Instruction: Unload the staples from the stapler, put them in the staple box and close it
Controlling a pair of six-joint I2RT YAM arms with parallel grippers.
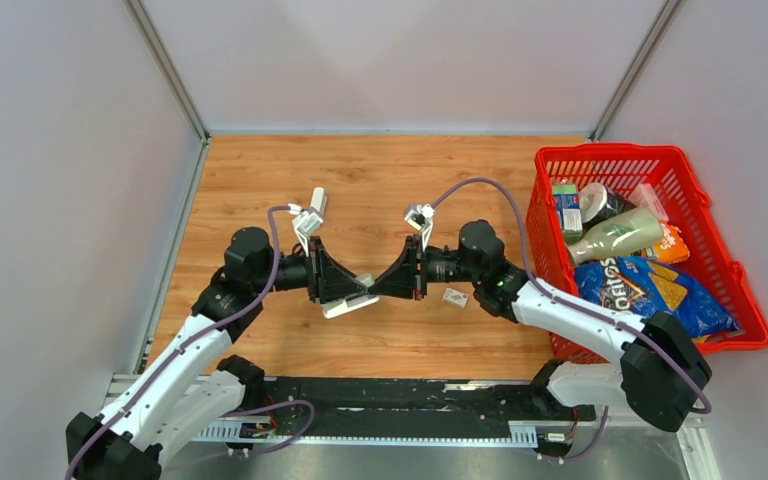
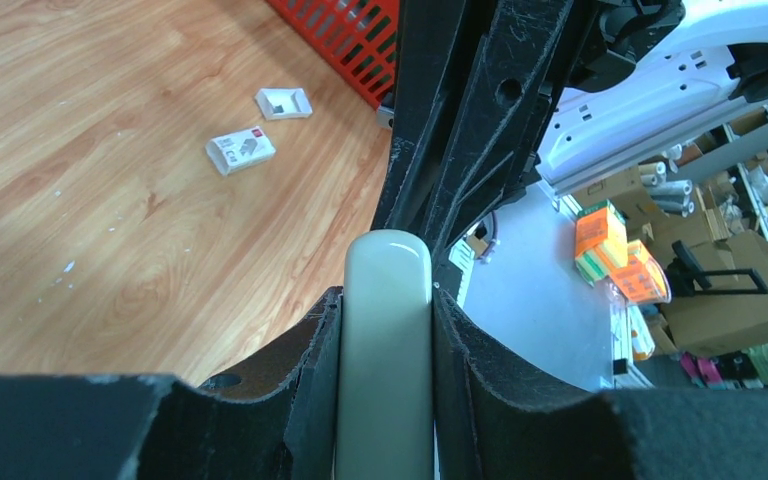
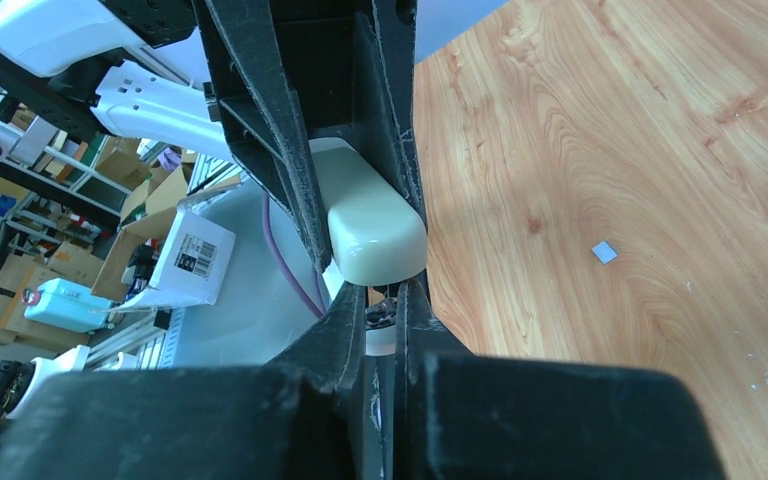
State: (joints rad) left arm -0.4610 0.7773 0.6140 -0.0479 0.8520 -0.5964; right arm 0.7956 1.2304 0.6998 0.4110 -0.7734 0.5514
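1. While our left gripper (image 2: 387,300) clamps both fingers (image 2: 312,370) on the cream stapler (image 2: 388,400), we hold it above the table (image 2: 90,200).
2. Our right gripper (image 3: 385,298) has its fingers (image 3: 345,335) nearly together under the stapler's end; we cannot tell whether they pinch anything.
3. We cannot make out the staples.

1. stapler (image 2: 387,340): near end cut off by frame edge behind left claw (image 2: 387,312) pads; magazine hidden.
2. right claw (image 3: 382,305): whatever sits between its tips is hidden below the stapler nose.
3. staples: can't resolve any.
4. box (image 2: 240,150) beyond left claw: print unreadable.
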